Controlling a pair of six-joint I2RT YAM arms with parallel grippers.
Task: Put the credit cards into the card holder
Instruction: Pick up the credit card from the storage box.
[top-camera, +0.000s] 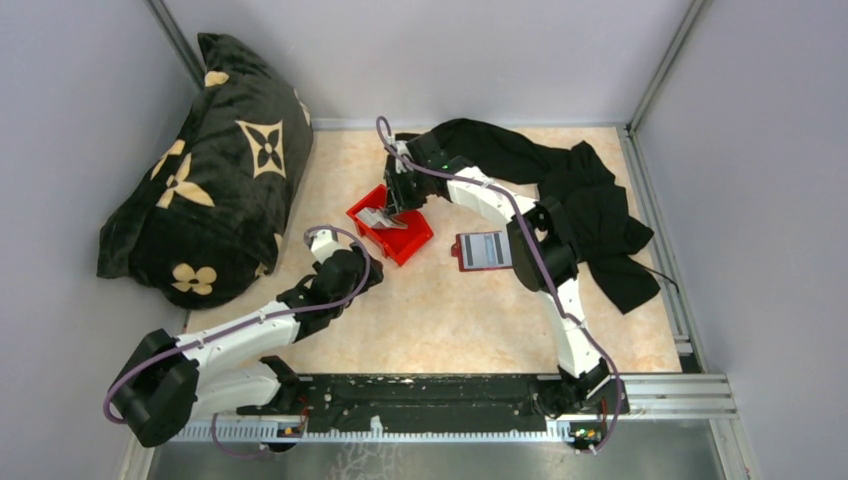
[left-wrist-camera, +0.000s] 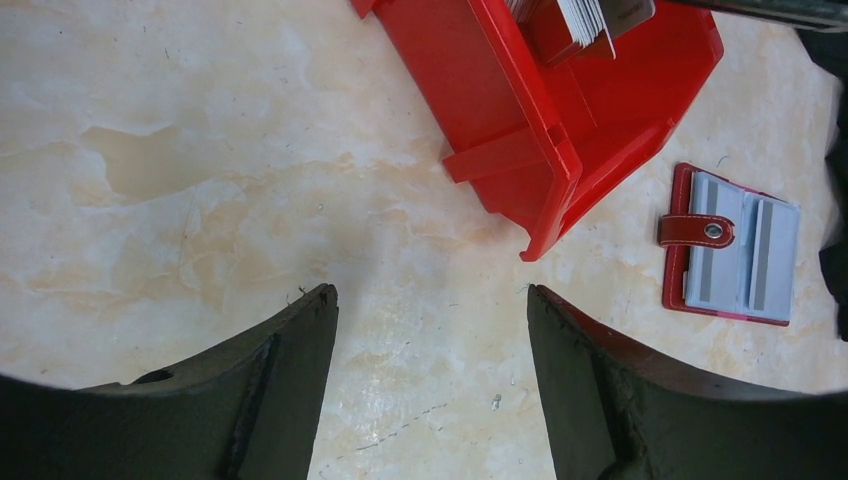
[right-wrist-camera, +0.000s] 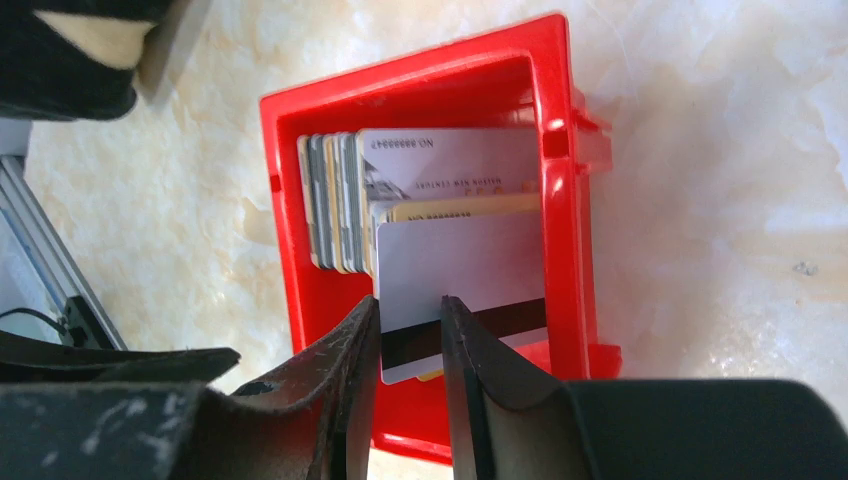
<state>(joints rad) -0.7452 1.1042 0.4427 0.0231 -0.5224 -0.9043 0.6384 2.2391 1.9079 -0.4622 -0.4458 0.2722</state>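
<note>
The credit cards (right-wrist-camera: 335, 200) stand on edge in a packed row inside the red plastic bin (right-wrist-camera: 400, 90). They lean against one of its walls, so only their upper edges are offered for a grasp. The right end effector (right-wrist-camera: 408, 312) is lowered into this bin from above. Its two fingers have only a narrow gap between them, and a corner of the front card (right-wrist-camera: 470, 270) — the white one with the dark magnetic stripe — lies in that gap. This card tilts away from the rest of the row, which probably makes it the easiest one to take alone. Whether the fingers already press on it I cannot tell, because one finger covers part of the card's face and hides the contact.

The card holder (left-wrist-camera: 735, 248) lies opened flat on the counter (left-wrist-camera: 200, 200), near the bin but not touching it. Its pale grey pockets face up and its strap (left-wrist-camera: 697, 231) with the metal snap is folded over one edge. Lying open like this, the pockets can be reached from above. I cannot tell if any card is in them yet.

The left end effector (left-wrist-camera: 430, 295) hovers over bare counter beside the bin, its fingers wide apart and holding nothing. In my judgement it waits there to steady the holder later. The step in hand is separating one card — a thin card may slip, or drag its neighbour along.
</note>
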